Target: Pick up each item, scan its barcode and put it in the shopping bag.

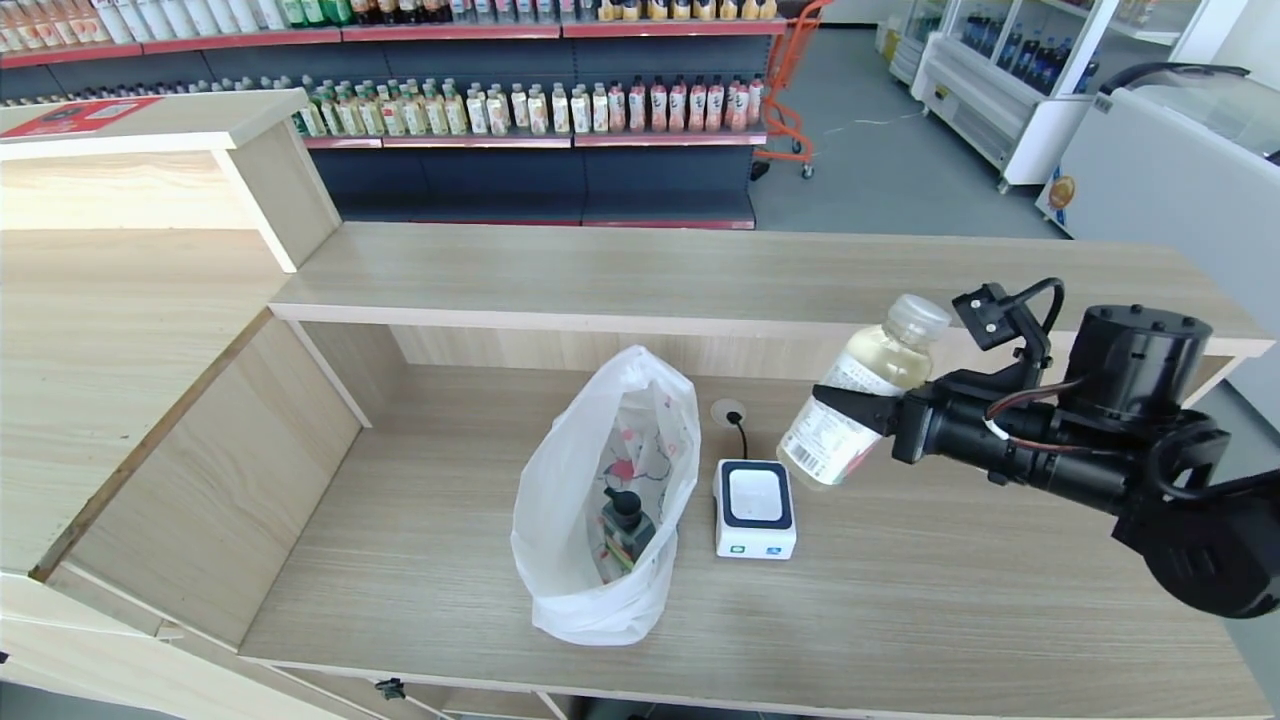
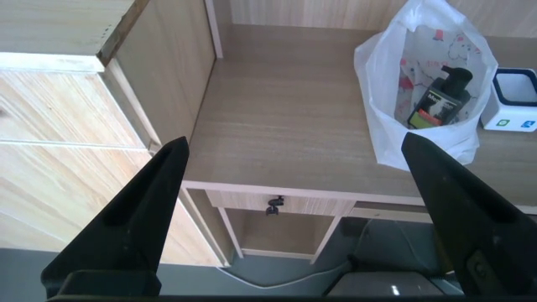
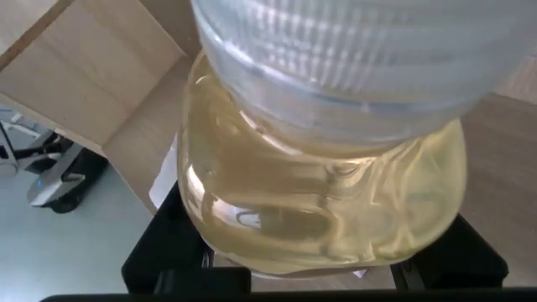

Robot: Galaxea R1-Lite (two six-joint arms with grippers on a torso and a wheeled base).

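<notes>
You have the bottle in hand: right gripper (image 1: 848, 408) fingers clamped on the tilted bottle (image 1: 880, 365), raised beside the scanner (image 1: 756, 507).
Your left gripper (image 2: 294, 149) fingers stand wide apart; the shopping bag (image 1: 560, 480) stands on the bench (image 1: 950, 600).

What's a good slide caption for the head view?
The right gripper holds a tilted drink bottle near the scanner and shopping bag on the counter.

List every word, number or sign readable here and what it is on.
None can be read.
Held bottle label: print too small.
White scanner stickers: too small.
Flat red sign on raised counter: blurred.
Black pump bottle in shopping bag: label unreadable.
</notes>
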